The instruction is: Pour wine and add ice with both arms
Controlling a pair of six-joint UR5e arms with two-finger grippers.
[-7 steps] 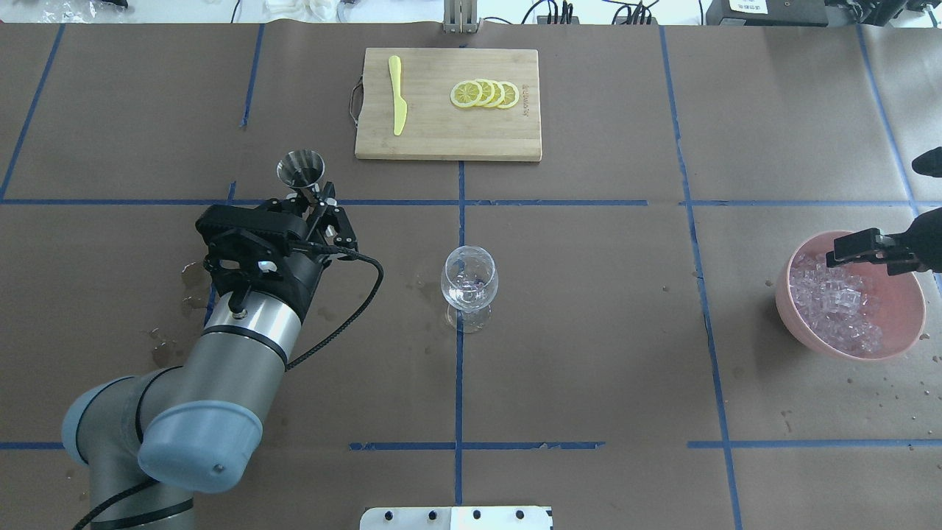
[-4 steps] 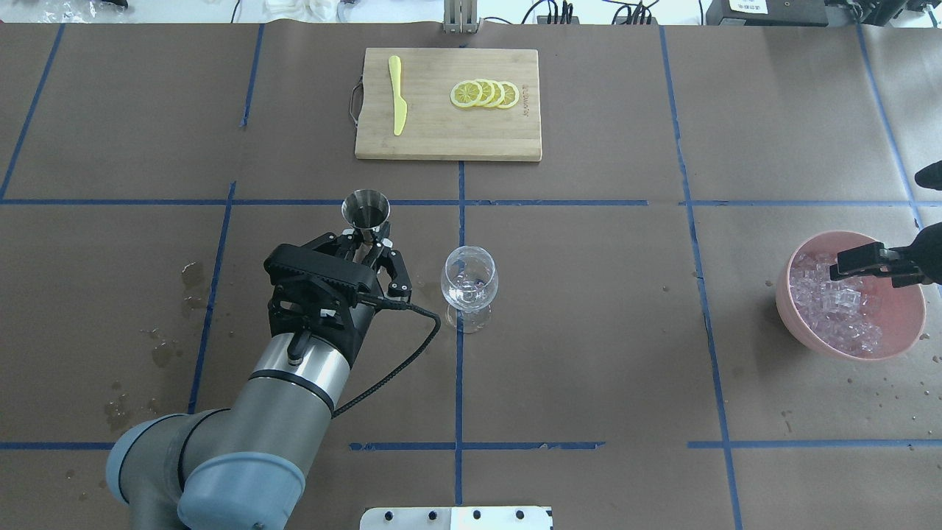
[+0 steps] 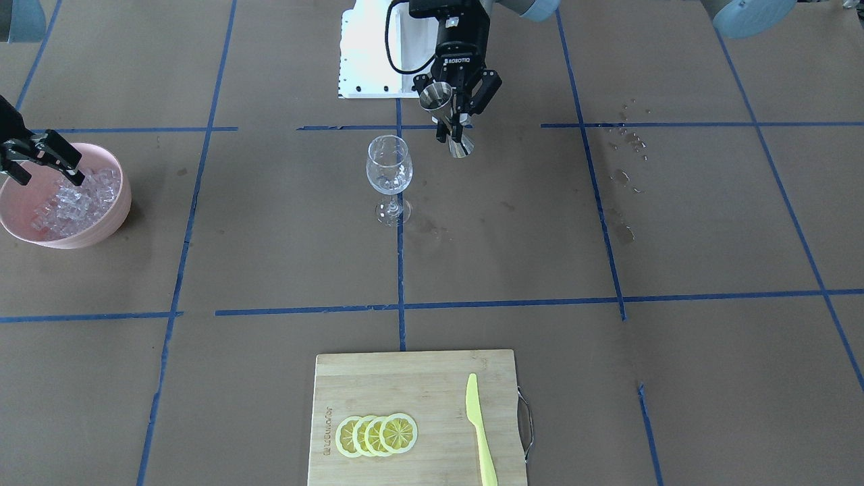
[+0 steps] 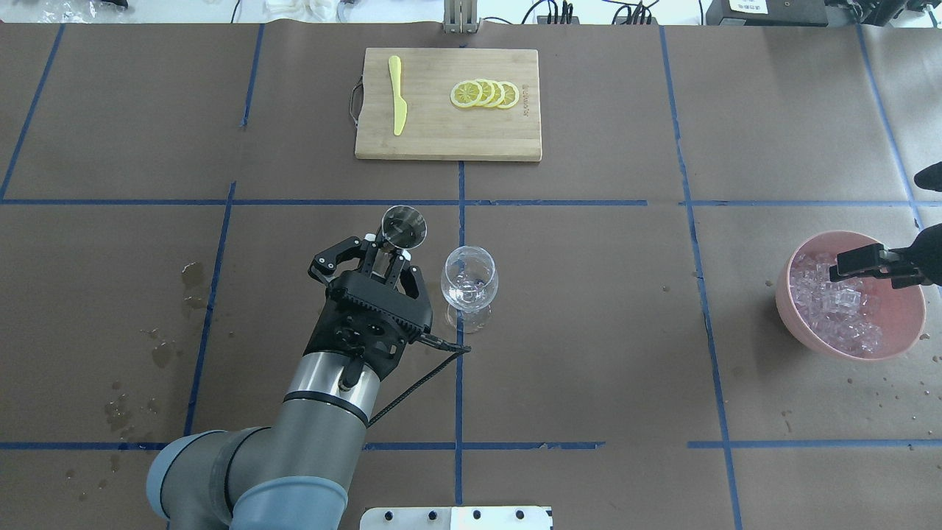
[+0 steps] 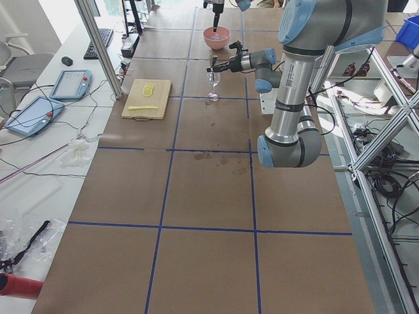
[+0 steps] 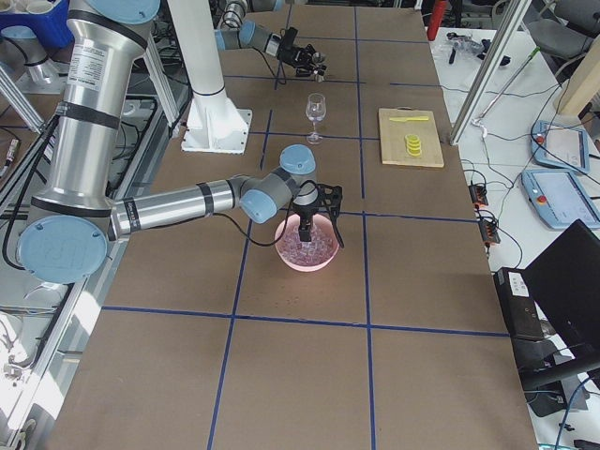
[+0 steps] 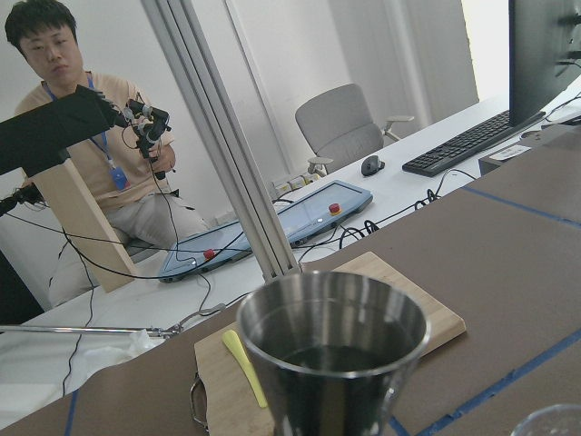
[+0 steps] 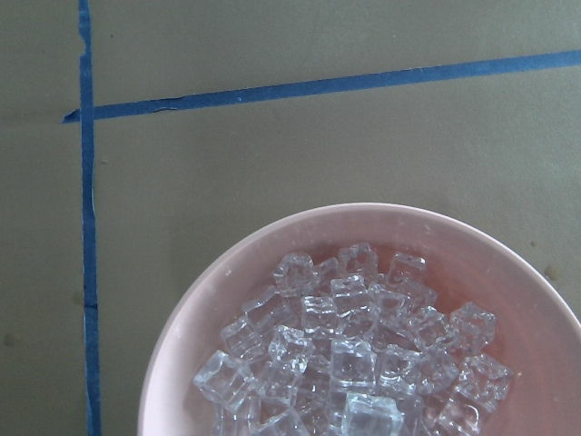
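My left gripper (image 4: 385, 258) is shut on the waist of a steel jigger (image 4: 403, 226), held above the table just left of a clear stemmed wine glass (image 4: 469, 283). The left wrist view shows the shaded steel inside of the jigger (image 7: 331, 363). In the front view the jigger (image 3: 447, 120) hangs higher than the glass (image 3: 389, 165) and beside its rim. My right gripper (image 4: 857, 261) hovers open over a pink bowl (image 4: 905, 331) heaped with ice (image 4: 831, 305). The right wrist view looks straight down on the ice (image 8: 354, 354); its fingers are out of frame.
A bamboo cutting board (image 4: 441, 140) with lemon slices (image 4: 484, 93) and a yellow knife (image 4: 397, 96) lies at the far middle. Wet spots (image 4: 193, 278) mark the brown paper on the left. The white pedestal (image 4: 456, 518) is at the near edge.
My left arm has carried the jigger right and nearer, from far left of the glass to just beside it. My right gripper has stayed over the bowl, shifting slightly.
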